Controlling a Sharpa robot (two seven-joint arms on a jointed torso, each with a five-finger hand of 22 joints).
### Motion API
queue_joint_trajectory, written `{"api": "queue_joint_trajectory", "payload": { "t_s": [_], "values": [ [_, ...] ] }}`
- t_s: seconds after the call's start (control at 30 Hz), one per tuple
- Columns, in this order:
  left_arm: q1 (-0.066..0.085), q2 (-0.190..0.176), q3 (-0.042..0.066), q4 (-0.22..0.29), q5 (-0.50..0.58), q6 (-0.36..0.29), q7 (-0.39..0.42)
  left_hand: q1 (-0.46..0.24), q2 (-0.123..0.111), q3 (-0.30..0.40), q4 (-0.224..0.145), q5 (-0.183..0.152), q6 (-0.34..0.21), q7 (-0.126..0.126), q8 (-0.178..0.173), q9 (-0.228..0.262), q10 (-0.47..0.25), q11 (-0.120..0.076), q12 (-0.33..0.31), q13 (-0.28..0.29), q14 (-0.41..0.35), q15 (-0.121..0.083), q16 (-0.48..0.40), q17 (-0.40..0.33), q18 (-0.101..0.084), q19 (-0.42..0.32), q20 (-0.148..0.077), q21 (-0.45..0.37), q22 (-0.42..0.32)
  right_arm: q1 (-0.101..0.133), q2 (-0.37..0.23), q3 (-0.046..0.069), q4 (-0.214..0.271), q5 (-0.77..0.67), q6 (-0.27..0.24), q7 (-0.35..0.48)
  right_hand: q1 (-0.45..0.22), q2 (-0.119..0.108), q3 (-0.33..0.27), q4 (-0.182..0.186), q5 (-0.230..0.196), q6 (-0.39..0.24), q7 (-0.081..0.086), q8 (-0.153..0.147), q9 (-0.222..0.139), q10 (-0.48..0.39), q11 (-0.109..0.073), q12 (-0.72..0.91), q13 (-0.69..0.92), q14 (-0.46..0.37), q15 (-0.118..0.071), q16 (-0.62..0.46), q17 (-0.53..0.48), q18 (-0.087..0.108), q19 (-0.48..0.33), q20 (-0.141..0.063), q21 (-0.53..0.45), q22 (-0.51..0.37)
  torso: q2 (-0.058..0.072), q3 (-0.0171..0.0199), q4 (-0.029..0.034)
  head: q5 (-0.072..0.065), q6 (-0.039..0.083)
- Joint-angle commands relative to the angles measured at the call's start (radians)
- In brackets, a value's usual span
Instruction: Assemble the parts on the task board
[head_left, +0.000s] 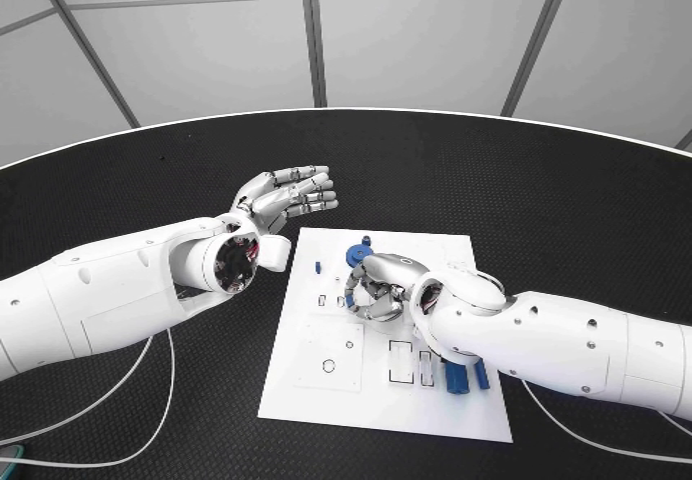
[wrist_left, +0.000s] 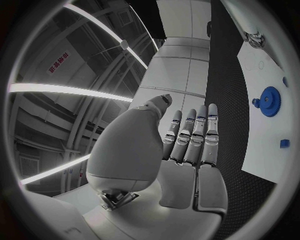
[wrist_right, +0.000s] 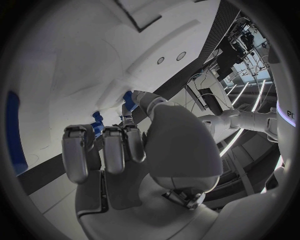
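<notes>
The white task board (head_left: 378, 400) lies in the middle of the black table. A blue gear (head_left: 356, 257) stands near its far edge, also seen from the left wrist (wrist_left: 270, 101). My right hand (head_left: 378, 285) is low over the board just in front of the gear, fingers curled in. In the right wrist view this hand (wrist_right: 119, 150) pinches a small blue part (wrist_right: 129, 100) at its fingertips, close to the board's surface. My left hand (head_left: 289, 197) is raised to the left of the board's far end, palm (wrist_left: 181, 160) bare, fingers straight, holding nothing.
Two long blue parts (head_left: 464, 375) lie at the board's right edge under my right forearm. A small blue piece (head_left: 317, 267) stands near the left edge, also seen as a blue piece (wrist_left: 284, 143) from the left wrist. White cables (head_left: 130, 400) trail at the front left.
</notes>
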Motion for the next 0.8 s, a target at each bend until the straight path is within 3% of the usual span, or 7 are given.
{"api": "queue_joint_trajectory", "payload": {
  "t_s": [0.03,0.8],
  "values": [
    [0.000,-0.001,0.000,0.000,0.000,0.000,0.000,-0.001,-0.009,0.007,0.001,-0.005,0.004,0.076,-0.005,0.000,0.003,-0.003,-0.002,0.000,0.001,-0.002,-0.006,0.000,0.012,0.006,-0.002,-0.006,-0.001,0.000,0.000,0.000,-0.003,0.000,0.002,-0.006,0.001,0.009,0.005,0.000,0.006,0.007,-0.002,0.006,0.024,0.021,0.002,-0.007,0.169,0.107,0.008,0.003,0.260,-0.014,0.101,0.002,0.001,0.260,0.000,-0.0002,-0.0010,0.000,-0.001],
    [0.000,-0.005,0.000,0.004,0.000,0.001,-0.002,-0.004,-0.010,0.008,0.001,-0.005,0.002,0.076,-0.006,-0.001,0.003,-0.003,-0.002,0.000,0.001,-0.002,-0.007,0.000,0.012,0.007,-0.002,-0.006,-0.002,-0.001,0.006,0.000,-0.004,0.000,0.000,-0.026,-0.005,0.005,0.004,-0.001,0.006,0.004,-0.001,0.006,0.025,0.020,0.003,-0.008,0.168,0.107,0.009,0.003,0.259,-0.014,0.100,0.003,0.000,0.260,0.000,-0.0007,-0.0014,-0.001,-0.007]
  ]
}}
